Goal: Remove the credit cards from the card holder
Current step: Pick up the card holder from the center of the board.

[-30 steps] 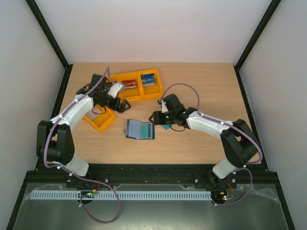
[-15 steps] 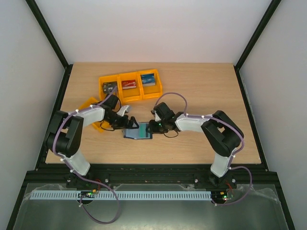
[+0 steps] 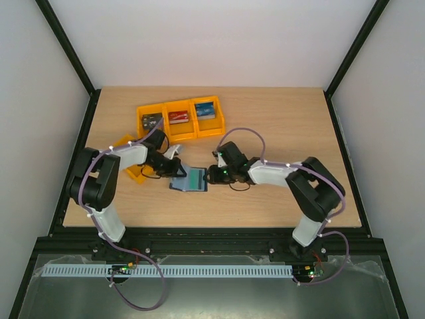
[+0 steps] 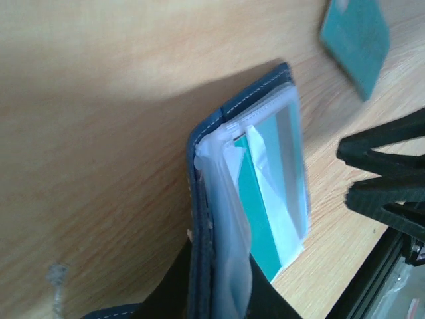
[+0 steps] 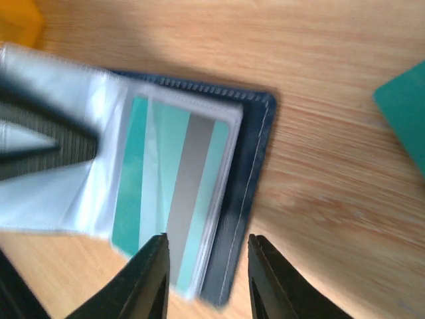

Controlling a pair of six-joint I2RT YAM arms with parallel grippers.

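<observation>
The card holder [image 3: 190, 180] lies open on the table, navy cover down, clear sleeves up. My left gripper [image 3: 174, 170] is shut on its left leaf; in the left wrist view the cover and clear sleeves [image 4: 219, 219] stand pinched between the black fingers [image 4: 169, 289]. A teal credit card with a grey stripe [image 5: 179, 186] sits in the right sleeve. My right gripper [image 5: 207, 266] hovers open over the holder's right edge [image 5: 249, 173], one finger [image 5: 154, 279] above the card, the other above bare wood.
Three orange bins [image 3: 179, 119] with cards in them stand at the back left. Another orange bin [image 3: 135, 171] lies under the left arm. A lone teal-green card [image 5: 405, 113] lies on the wood just right of the holder.
My left arm came from the back bins down to the holder and its jaws have closed on the left leaf. The right gripper came down over the holder's right edge.
</observation>
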